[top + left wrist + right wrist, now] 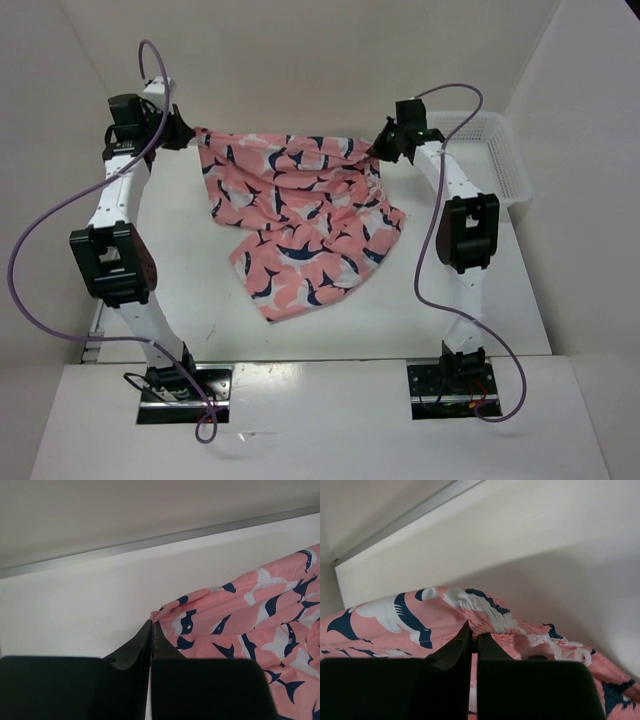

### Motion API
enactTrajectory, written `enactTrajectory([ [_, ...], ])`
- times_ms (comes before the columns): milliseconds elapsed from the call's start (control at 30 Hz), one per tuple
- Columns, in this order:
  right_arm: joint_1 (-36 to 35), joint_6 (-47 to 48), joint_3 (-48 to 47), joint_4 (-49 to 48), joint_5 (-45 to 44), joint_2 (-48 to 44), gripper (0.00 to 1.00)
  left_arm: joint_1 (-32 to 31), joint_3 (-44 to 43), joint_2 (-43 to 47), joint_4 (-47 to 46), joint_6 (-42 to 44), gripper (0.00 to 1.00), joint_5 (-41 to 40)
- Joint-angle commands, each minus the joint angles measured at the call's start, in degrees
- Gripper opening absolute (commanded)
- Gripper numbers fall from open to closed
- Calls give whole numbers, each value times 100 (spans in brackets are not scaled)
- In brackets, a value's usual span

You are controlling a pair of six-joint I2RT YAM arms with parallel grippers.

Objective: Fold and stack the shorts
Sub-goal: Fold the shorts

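The salmon-pink shorts (295, 215) with navy-and-white whale shapes hang stretched between both grippers at the far side of the table, their lower part lying on the white tabletop. My left gripper (192, 131) is shut on the shorts' left corner (159, 616), pinched between the black fingertips (145, 635). My right gripper (380, 148) is shut on the gathered elastic waistband (487, 622) at the shorts' right end. In the right wrist view the fabric bunches over the fingers (457, 647).
A white plastic mesh basket (497, 160) stands at the back right, just beyond the right arm. White walls close in the table at the back and sides. Purple cables loop out from both arms.
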State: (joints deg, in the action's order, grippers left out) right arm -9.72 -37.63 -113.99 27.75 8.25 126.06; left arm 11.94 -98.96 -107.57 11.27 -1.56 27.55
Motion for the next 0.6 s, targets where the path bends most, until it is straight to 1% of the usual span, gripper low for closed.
enactTrajectory([
  [0,22,176,-782,283,54,-63,0,98,-623,130,-292,156,0,198],
  [100,-30,361,-782,284,-8,-345,0,150,-896,236,-38,156,0,198],
  [133,-30,361,-626,284,-8,-397,0,150,-949,236,-37,156,0,259],
  [233,-30,414,-571,222,71,-398,0,150,-888,307,-98,156,0,391],
  [267,-30,414,-571,275,176,-259,0,150,-819,307,-98,156,0,444],
  [367,-30,362,-387,275,230,-205,0,150,-582,359,-160,156,0,601],
  [433,-30,300,-151,214,230,-266,0,150,-222,517,-221,156,0,715],
  [500,-30,300,43,143,230,-431,0,150,138,807,-300,156,0,891],
  [533,30,248,253,-13,290,-511,0,150,505,921,-301,156,0,1110],
  [567,109,247,351,-76,343,-573,0,150,666,1183,-301,156,0,1208],
])
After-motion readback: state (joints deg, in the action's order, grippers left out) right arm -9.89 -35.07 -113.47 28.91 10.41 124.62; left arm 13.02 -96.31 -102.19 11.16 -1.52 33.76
